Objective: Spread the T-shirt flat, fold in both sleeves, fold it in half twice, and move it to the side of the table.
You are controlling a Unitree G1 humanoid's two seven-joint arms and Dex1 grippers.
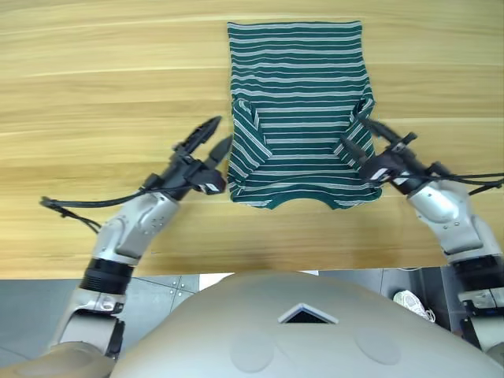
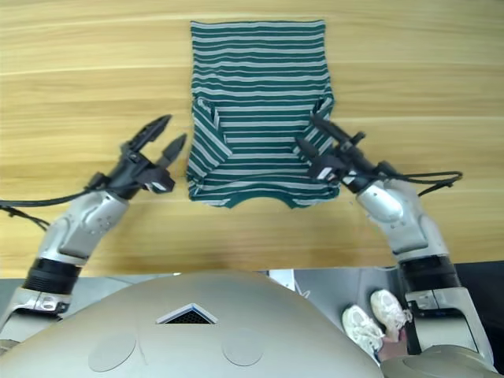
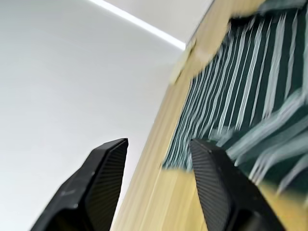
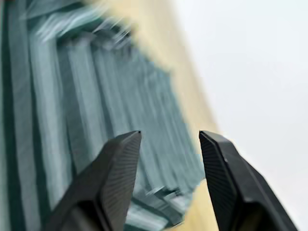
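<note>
A green, white-striped T-shirt point(image 1: 298, 110) is being shown lying flat on a pale wooden desk point(image 1: 94, 94), at the middle of the robot's reach. Its hem is being presented at the far side and its neckline point(image 1: 303, 203) at the side nearest the robot. Both sleeves are being shown folded inward: the left sleeve point(image 1: 248, 130) is lying across the body of the garment along its left edge, and the right sleeve point(image 1: 358, 130) likewise along its right edge, so that a narrow upright rectangle is being formed.

The left gripper point(image 1: 223, 131) is being held just beside the left edge of the T-shirt, over bare wood, with its two black fingers point(image 3: 108, 168) partly open and nothing being grasped between them. The right gripper point(image 1: 356, 134) is being held over the right edge of the garment, at the folded right sleeve, with its fingers point(image 4: 120, 163) also partly open and no cloth being clamped between them; whether the fingertips are touching the fabric cannot be told. In both wrist views the striped cloth point(image 4: 72, 96) is being seen beyond the parted fingers.

A black cable point(image 1: 79, 203) is being trailed from each forearm. A pair of white shoes point(image 2: 370, 315) is being shown on the floor below the near edge of the desk.
</note>
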